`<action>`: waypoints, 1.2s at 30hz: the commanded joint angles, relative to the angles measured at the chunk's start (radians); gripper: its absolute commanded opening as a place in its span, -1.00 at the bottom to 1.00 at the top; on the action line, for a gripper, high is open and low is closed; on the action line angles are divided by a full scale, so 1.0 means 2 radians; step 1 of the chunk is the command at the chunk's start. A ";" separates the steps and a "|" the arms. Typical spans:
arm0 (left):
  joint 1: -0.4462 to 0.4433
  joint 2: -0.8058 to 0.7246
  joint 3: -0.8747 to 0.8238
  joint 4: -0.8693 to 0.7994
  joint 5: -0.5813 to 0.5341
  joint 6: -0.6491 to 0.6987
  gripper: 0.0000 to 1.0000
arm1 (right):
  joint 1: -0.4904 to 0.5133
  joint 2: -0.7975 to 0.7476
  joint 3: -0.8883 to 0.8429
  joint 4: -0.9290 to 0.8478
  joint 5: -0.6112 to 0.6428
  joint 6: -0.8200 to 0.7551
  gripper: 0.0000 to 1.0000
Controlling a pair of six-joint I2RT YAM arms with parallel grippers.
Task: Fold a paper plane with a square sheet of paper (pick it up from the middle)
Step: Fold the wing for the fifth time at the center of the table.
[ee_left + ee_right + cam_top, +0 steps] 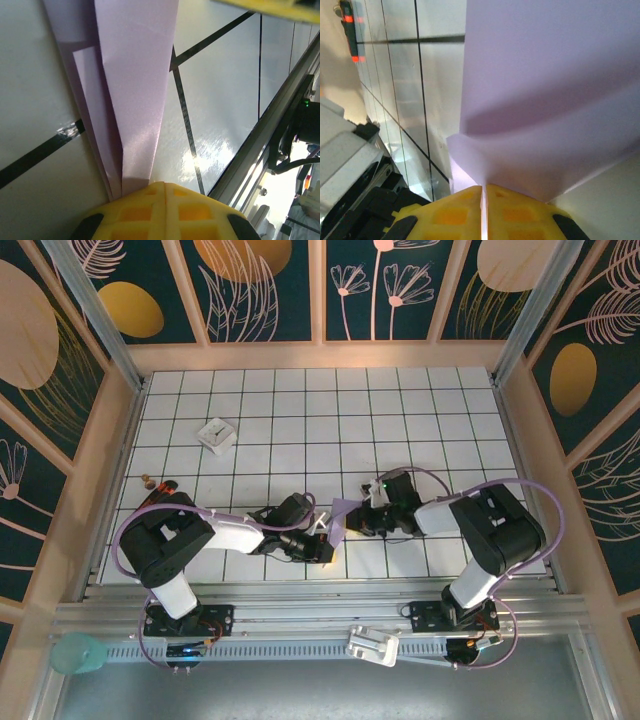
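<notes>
The square sheet of paper is folded into a slim lavender paper plane [338, 518], held in my left gripper near the table's front middle. In the left wrist view its layered folds [135, 90] narrow toward my left gripper [165, 186]. That gripper's yellow fingers are pressed together, and the paper's end runs in at the left finger's tip. In the right wrist view a broad flap of the paper [545, 100] rises from my right gripper [484, 189], which is slightly open at its lower edge. Seen from above, the left gripper [323, 537] and right gripper [353, 517] almost touch.
A small white block with a dark mark [216, 435] sits at the back left. Small bits [152, 481] lie by the left wall. The aluminium rail [320, 612] runs along the near edge, with a white bracket [372, 645] and a teal object [78, 652] below it.
</notes>
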 commanded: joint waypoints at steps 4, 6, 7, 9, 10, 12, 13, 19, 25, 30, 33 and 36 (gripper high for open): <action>0.000 0.031 -0.035 -0.120 -0.035 0.026 -1.00 | -0.046 0.027 0.019 -0.042 0.023 -0.043 -0.79; 0.000 0.031 -0.035 -0.120 -0.036 0.028 -1.00 | -0.059 0.033 0.025 -0.048 0.024 -0.046 -0.80; 0.000 0.032 -0.036 -0.120 -0.036 0.029 -1.00 | -0.064 0.036 0.028 -0.051 0.025 -0.047 -0.80; 0.000 0.034 -0.037 -0.120 -0.037 0.030 -1.00 | -0.076 0.042 0.037 -0.061 0.029 -0.050 -0.80; 0.000 0.034 -0.038 -0.120 -0.037 0.031 -1.00 | -0.081 0.045 0.041 -0.064 0.032 -0.050 -0.80; 0.000 0.032 -0.038 -0.120 -0.037 0.032 -1.00 | -0.092 0.054 0.051 -0.075 0.038 -0.049 -0.81; 0.000 0.031 -0.038 -0.121 -0.038 0.032 -1.00 | -0.096 0.058 0.056 -0.080 0.042 -0.048 -0.81; 0.000 0.025 -0.035 -0.124 -0.039 0.032 -1.00 | -0.127 0.071 0.093 -0.098 0.051 -0.039 -0.83; 0.000 0.016 -0.020 -0.127 -0.042 0.028 -1.00 | -0.143 0.005 0.100 -0.116 0.040 -0.050 -0.81; 0.000 0.007 -0.007 -0.132 -0.044 0.022 -1.00 | -0.118 -0.089 0.053 -0.110 0.034 -0.046 -0.79; 0.000 0.008 -0.002 -0.136 -0.044 0.022 -1.00 | -0.076 -0.115 0.028 -0.093 0.036 -0.029 -0.79; 0.000 0.011 0.002 -0.137 -0.045 0.023 -1.00 | -0.028 -0.105 0.018 -0.059 0.038 -0.008 -0.79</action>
